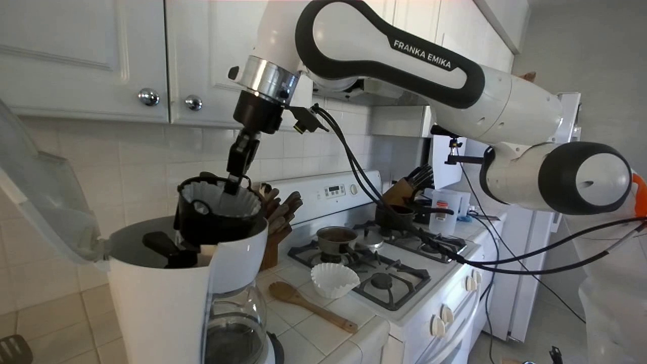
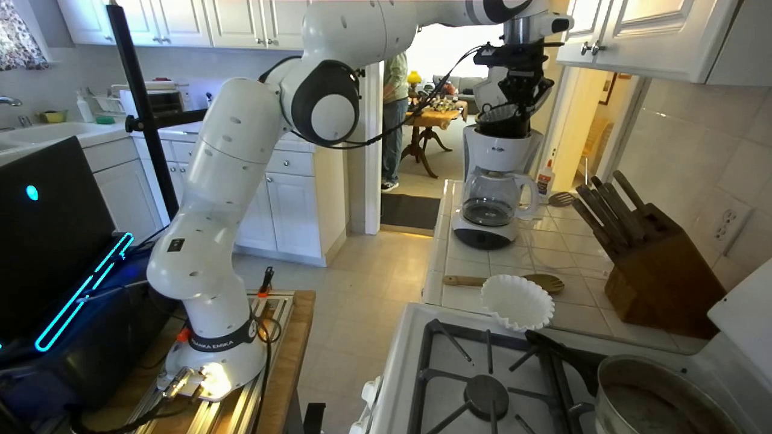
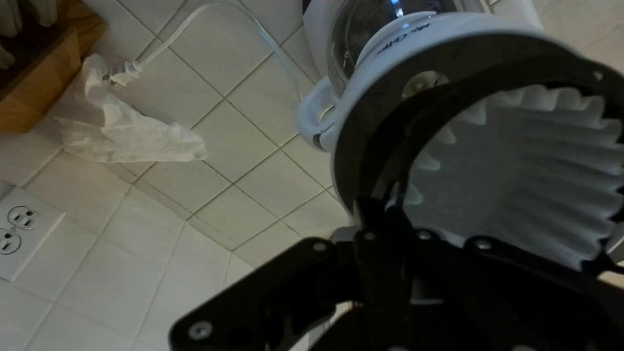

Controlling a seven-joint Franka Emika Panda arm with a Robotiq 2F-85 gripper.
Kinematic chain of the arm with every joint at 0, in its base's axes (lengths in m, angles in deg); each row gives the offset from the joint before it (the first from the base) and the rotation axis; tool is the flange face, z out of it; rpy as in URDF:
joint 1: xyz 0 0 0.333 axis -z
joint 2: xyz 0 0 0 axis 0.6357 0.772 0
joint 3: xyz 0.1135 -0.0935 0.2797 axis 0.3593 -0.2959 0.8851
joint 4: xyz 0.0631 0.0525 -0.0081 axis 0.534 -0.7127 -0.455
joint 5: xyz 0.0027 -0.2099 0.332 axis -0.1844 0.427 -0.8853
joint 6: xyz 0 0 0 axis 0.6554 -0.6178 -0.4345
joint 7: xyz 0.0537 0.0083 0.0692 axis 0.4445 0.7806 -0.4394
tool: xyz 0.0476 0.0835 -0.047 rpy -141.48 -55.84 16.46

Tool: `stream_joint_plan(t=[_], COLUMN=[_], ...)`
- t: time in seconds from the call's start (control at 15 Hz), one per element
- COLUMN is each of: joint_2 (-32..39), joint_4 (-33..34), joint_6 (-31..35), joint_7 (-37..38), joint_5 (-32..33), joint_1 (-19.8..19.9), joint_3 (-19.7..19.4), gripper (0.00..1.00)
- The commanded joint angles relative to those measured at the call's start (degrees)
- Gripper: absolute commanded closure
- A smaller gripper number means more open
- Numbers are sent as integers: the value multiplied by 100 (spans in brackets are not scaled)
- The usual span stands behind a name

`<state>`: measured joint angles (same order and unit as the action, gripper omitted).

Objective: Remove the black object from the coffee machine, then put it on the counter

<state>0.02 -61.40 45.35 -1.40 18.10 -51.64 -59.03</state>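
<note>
White arm point(image 2: 235, 138), base point(image 2: 211, 358) set low, lower link point(image 2: 208, 205) standing with slight lean, black-ringed elbow point(image 2: 329, 114) sharply bent. Forearm point(image 1: 429, 55) stretched out high, sloping up toward wrist point(image 1: 278, 30) in an exterior view. Wrist bent down, silver flange point(image 1: 270, 78) above black tool point(image 1: 232, 188). Tool pointing steeply downward, slightly tilted; fingers point(image 1: 238, 162) pinched together. Dark linkages point(image 3: 273, 285) across bottom of wrist view.

Coffee machine point(image 1: 156, 308), lower left in an exterior view: smooth white plastic; carafe point(image 1: 232, 328), clear glass. Filter basket point(image 1: 220, 227), left of centre: reads to me as black plastic; liner point(image 1: 211, 197), pleated matt paper. Bottom centre: wooden spoon point(image 1: 314, 307), pale tiled counter point(image 1: 294, 341). Cabinet knobs point(image 1: 148, 96), upper left: glossy metal on my feed.
</note>
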Motion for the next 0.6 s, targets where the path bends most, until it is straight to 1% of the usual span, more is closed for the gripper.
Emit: stream_joint_plan(t=[0.0, 0.27, 0.53], joint_2=[-277, -360, -629], joint_4=[-411, -304, -264], joint_6=[138, -52, -100], joint_7=[-23, 65, 154], joint_5=[-86, -111, -34], joint_1=[112, 151, 229], joint_3=[28, 11, -52], gripper=[98, 98, 98])
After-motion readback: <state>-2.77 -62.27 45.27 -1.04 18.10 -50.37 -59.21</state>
